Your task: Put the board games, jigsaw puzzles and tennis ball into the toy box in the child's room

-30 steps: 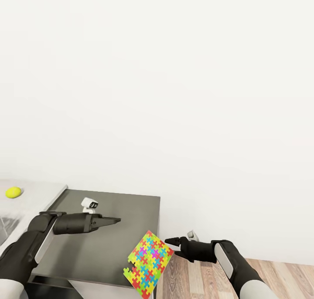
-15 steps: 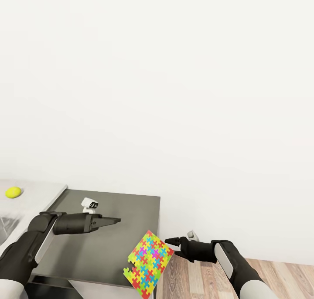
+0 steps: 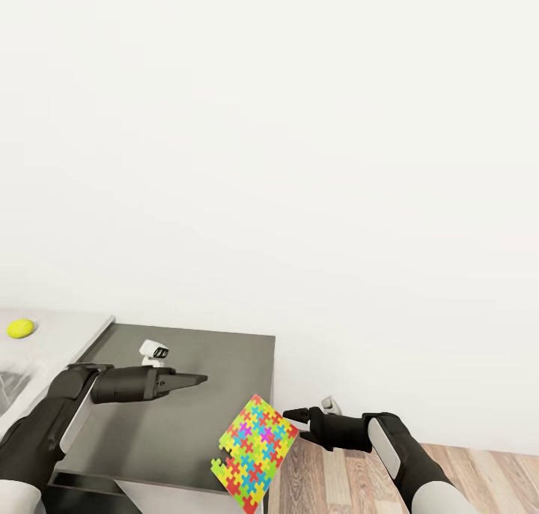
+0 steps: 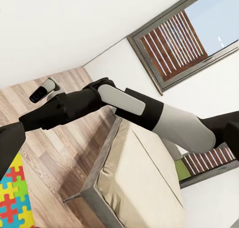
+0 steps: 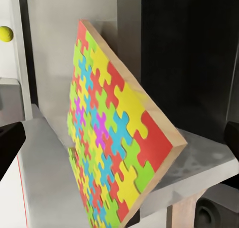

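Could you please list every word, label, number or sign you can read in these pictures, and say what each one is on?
None: no readable text appears in these views.
The jigsaw puzzle at the right gripper carries coloured pieces only, no print.
The tennis ball shows no legible marking.
The table and the left gripper are unmarked.

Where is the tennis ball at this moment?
In the head view the tennis ball lies at the far left on the pale grey table, beyond the left gripper and far from the jigsaw puzzle.
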